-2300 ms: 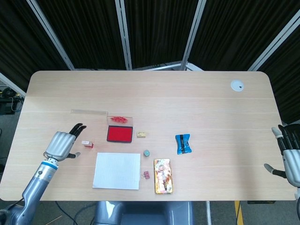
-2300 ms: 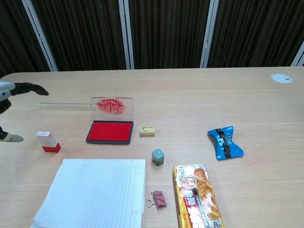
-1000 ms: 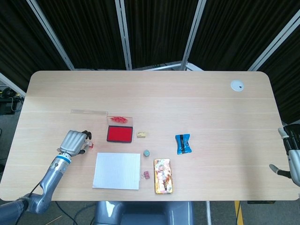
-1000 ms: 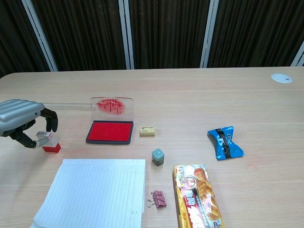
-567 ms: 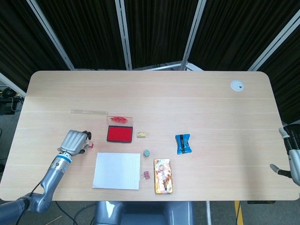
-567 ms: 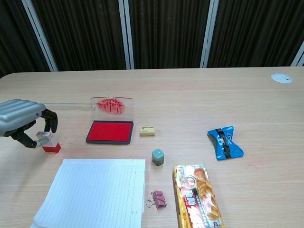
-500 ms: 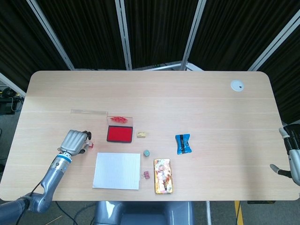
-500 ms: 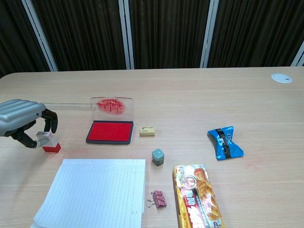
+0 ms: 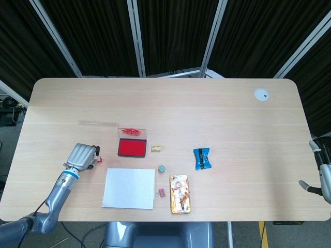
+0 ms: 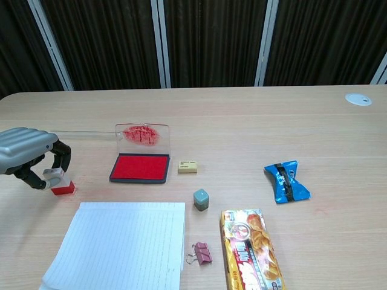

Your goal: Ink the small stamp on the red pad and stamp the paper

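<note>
Near the table's (image 10: pixel 242 115) left edge, the left hand (image 10: pixel 27 156) is now closing its fingers on the stamp (image 10: pixel 59 182), having approached open, readying it for the pad (image 10: pixel 139 167).

Wooden table (image 10: pixel 242 127): red pad (image 10: pixel 139 167), paper (image 10: pixel 118 246), eraser (image 10: pixel 187 167), snack packet (image 10: pixel 250 249).

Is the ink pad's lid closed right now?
No: in the chest view the ink pad shows its red surface, with the clear lid standing open behind it.

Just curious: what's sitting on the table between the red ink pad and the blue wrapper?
A small yellowish eraser lies beside the red pad; then bare table up to the blue wrapper, clearest in the chest view.
</note>
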Tool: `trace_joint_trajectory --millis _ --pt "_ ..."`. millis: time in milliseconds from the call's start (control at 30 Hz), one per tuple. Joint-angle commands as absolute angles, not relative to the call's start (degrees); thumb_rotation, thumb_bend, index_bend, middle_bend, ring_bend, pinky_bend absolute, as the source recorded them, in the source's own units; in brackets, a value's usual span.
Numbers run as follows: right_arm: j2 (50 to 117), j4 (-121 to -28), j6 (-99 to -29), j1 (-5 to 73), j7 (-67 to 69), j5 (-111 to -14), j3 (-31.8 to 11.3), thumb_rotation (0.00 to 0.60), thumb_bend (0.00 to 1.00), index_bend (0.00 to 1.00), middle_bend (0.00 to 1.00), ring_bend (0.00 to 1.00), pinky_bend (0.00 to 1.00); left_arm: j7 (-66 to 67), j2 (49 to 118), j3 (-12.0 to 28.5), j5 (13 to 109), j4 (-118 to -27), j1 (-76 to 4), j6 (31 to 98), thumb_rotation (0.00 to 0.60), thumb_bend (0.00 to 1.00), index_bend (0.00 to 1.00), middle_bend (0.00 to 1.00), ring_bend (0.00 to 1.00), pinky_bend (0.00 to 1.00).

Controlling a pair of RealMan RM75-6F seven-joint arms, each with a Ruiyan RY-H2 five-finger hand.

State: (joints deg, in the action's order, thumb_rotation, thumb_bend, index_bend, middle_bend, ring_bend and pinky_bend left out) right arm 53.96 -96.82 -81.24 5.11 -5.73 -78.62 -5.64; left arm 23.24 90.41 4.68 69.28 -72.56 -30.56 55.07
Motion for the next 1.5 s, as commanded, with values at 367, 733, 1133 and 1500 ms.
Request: trace_joint_trajectory --millis 367,733,1133,1500 --pt "53.86 -97.09 -81.24 5.1 -5.77 -78.48 -5.71 0.6 0.0 0.0 0.0 0.0 0.0 19.35 84.34 7.13 71.22 -82.16 -31.52 57.4 0.6 0.4 0.53 0.53 0.86 0.92" --pt "53.79 -96.9 -80.77 5.34 -6.14 -77.1 -6.24 0.6 0.0 0.0 0.0 0.0 0.0 23.73 84.38 13.81 63.05 -86.84 -40.19 50.64 0.6 0.4 0.53 0.53 0.86 0.92" --pt "54.11 -96.02 -79.2 5.72 -7.27 -73.78 -6.89 0.6 0.0 0.0 0.0 0.0 0.0 25.62 91.24 14.3 54.94 -77.21 -48.62 43.12 0.6 0.4 0.53 0.53 0.86 0.92" --pt "54.3 -95.63 -78.18 6.09 -7.78 -72.45 -7.08 0.6 0.0 0.0 0.0 0.0 0.0 25.42 94.54 12.24 54.55 -72.42 -50.58 42.73 0.6 0.4 0.54 0.54 0.86 0.92"
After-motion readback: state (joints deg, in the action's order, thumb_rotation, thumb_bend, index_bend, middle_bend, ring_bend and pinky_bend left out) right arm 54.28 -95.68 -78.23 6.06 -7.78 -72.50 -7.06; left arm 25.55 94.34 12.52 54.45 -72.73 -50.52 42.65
